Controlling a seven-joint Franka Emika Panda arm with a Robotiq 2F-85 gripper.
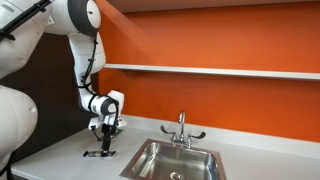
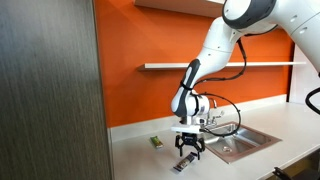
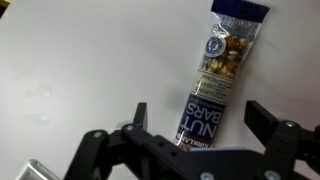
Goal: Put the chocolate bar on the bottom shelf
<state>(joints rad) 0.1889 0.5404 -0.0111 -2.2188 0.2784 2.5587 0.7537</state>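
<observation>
My claw is spread wide, its two fingers standing either side of the wrapped nut bar without touching it as far as I can tell. The bar lies flat on the white countertop, one end between my fingers and the other pointing away from me.

By my reading nothing is done yet: the bar is not gripped or lifted, and the bottom shelf is bare and high on the orange wall, well apart from me. Closing, lifting and carrying all remain.

In both exterior views the steel sink and its tap sit near me. A small green item lies just beside me. Above, the way up looks open.
</observation>
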